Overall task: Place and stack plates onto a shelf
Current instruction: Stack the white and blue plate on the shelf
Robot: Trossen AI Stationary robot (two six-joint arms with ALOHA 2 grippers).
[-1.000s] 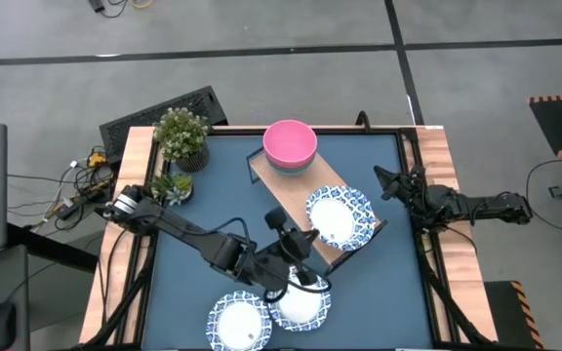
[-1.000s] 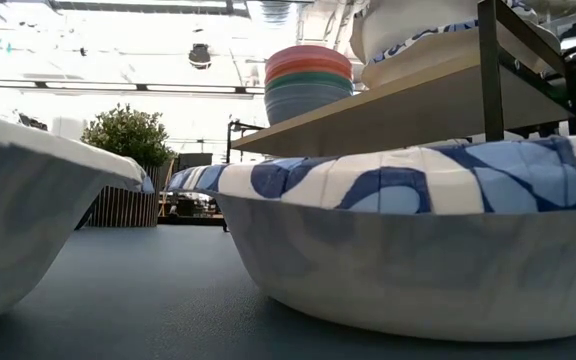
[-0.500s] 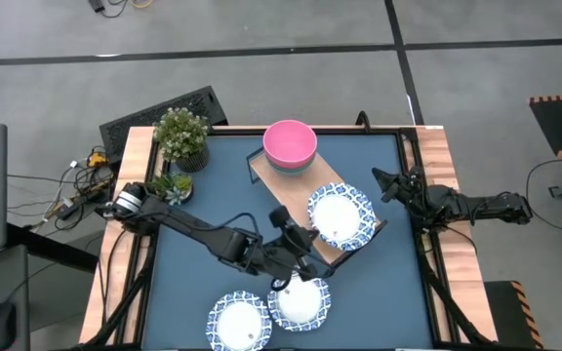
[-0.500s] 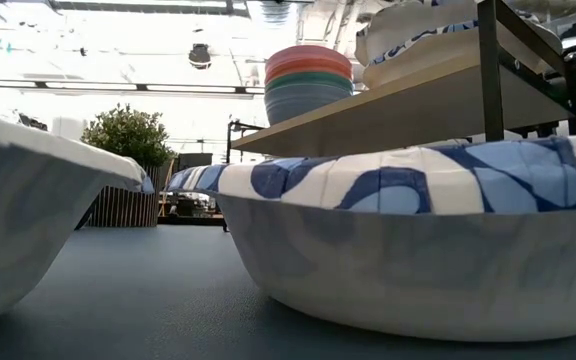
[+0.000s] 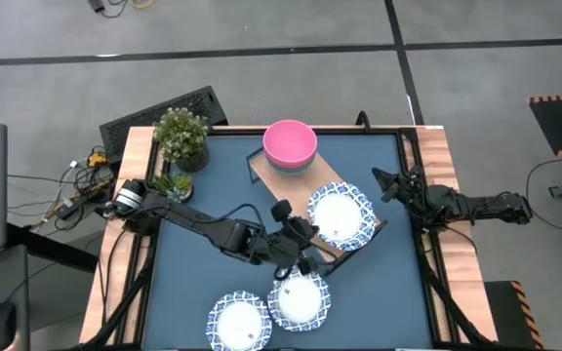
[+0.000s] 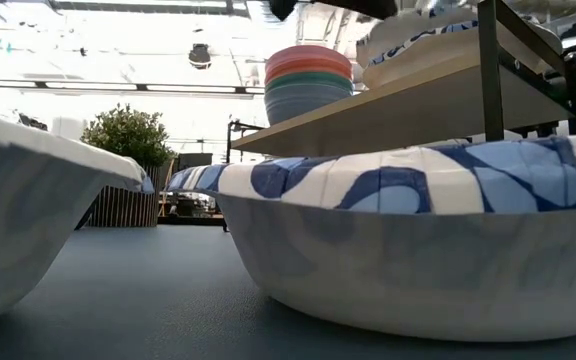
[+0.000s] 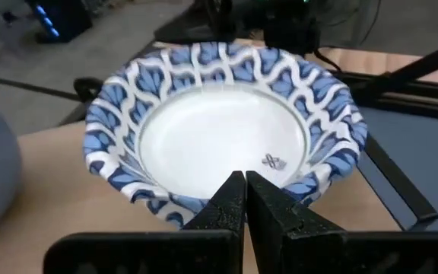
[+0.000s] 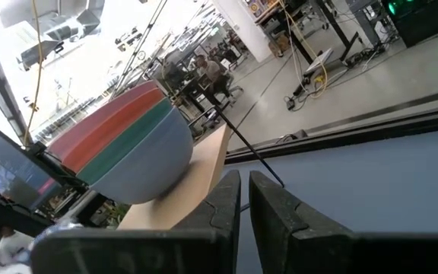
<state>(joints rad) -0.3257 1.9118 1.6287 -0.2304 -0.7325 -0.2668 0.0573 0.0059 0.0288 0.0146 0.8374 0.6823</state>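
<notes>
You are looking at the dark blue surface (image 5: 203,205), which is carrying everything, with the left arm reaching diagonally across it from the left edge toward the middle. The shelf (image 5: 291,195), a long light wooden board on a low black frame, is lying slantwise on the surface; a stack of plain bowls (image 5: 290,144), pink on top, is sitting at its far end, and a stack of blue-and-white patterned plates (image 5: 340,216) is sitting on its near end. Two more patterned plates are resting on the surface near the front edge, one (image 5: 300,300) just in front of the left arm's tip and the other (image 5: 240,323) beside it to the left, their rims touching or nearly so. A potted plant (image 5: 181,136) is standing at the far left corner, with a smaller plant (image 5: 172,185) just beside it. The left claw (image 7: 245,199) is hovering beside the shelf's near end, its fingers pressed together and gripping nothing, pointing at the plates on the shelf. The right claw (image 8: 243,199) is waiting at the right edge of the surface, well apart from the plates, its fingers together or nearly so and holding nothing.
</notes>
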